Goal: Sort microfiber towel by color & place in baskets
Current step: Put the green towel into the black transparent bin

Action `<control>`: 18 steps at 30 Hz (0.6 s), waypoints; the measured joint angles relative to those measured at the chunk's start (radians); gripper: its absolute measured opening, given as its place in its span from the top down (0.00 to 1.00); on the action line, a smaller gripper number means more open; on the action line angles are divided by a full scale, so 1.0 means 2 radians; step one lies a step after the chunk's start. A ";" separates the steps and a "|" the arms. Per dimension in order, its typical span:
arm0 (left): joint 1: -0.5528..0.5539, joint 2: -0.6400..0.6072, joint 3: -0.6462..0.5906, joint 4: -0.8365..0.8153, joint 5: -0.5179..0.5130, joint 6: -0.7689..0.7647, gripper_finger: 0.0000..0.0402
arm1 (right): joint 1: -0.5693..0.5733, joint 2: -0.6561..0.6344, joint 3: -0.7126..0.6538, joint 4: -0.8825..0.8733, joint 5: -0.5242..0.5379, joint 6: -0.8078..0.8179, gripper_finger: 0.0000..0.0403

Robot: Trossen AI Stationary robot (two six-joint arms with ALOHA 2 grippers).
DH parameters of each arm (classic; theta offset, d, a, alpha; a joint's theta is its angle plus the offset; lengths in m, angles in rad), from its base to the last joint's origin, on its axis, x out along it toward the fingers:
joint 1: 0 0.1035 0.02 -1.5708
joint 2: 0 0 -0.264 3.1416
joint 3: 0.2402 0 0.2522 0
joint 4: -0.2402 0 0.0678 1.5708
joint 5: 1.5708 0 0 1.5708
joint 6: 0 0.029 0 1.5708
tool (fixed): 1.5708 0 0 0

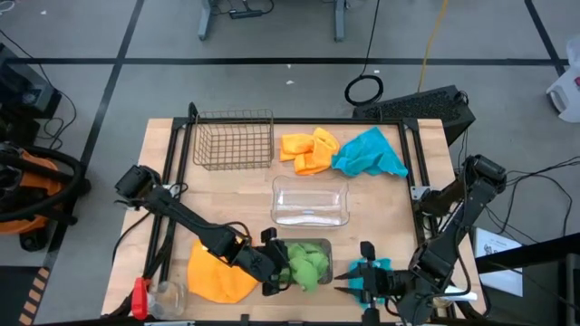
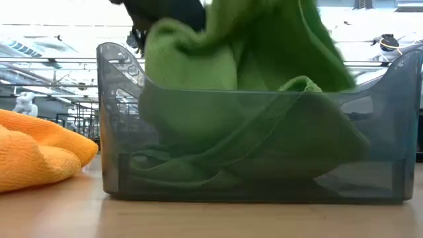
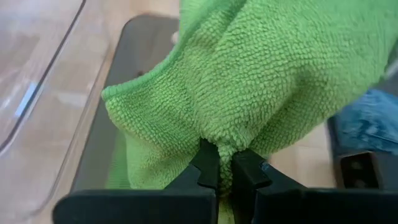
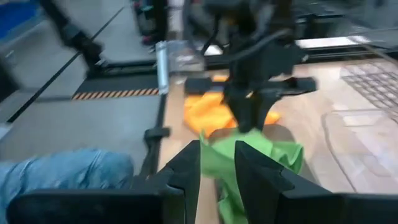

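Note:
My left gripper hangs over the grey tray at the table's near edge, shut on a light green towel. In the low view that towel rises above the tray's wall, and more green cloth lies inside. My right gripper sits just right of the tray, pointing left at it, its fingers a narrow gap apart. A teal-blue towel lies below it. One orange-yellow towel lies left of the tray. Another orange-yellow towel and a teal-blue one lie at the far side. My left gripper pinches a bunched fold of the green towel between its two fingers, several layers gathered together. The cloth spreads out beyond the fingertips and its lower part drops into the grey tray. My right gripper: whether it touches the teal-blue towel below it, I cannot tell.
A brown wire-mesh basket stands at the far left and a clear plastic tray at the table's middle. A red-handled object and a clear item sit at the near left corner. Black frame rails run along both sides.

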 joint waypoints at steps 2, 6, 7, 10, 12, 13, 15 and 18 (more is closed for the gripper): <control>0.005 0.007 0.000 0.000 0.007 -0.003 0.96 | -0.002 0.011 0.000 0.003 0.018 0.019 0.77; 0.011 0.013 0.000 0.004 0.012 -0.003 0.96 | -0.015 0.042 0.000 0.023 0.007 0.011 0.77; 0.012 0.013 0.000 0.006 0.012 -0.003 0.96 | -0.018 0.051 0.000 0.030 0.002 0.007 0.77; 0.014 0.013 0.000 0.008 0.012 -0.001 0.96 | -0.038 0.079 0.000 0.054 -0.029 -0.002 0.77; 0.014 0.013 0.000 0.009 0.012 0.010 0.96 | -0.054 0.096 0.000 0.066 -0.052 -0.012 0.77; 0.014 0.013 0.000 0.010 0.012 0.012 0.96 | -0.061 0.104 0.000 0.070 -0.055 -0.018 0.77; 0.014 0.013 0.000 0.006 0.008 0.012 0.96 | -0.074 0.118 0.000 0.080 -0.054 -0.025 0.77; 0.016 0.013 0.000 0.006 0.006 0.012 0.96 | -0.091 0.128 0.000 0.093 -0.062 -0.026 0.77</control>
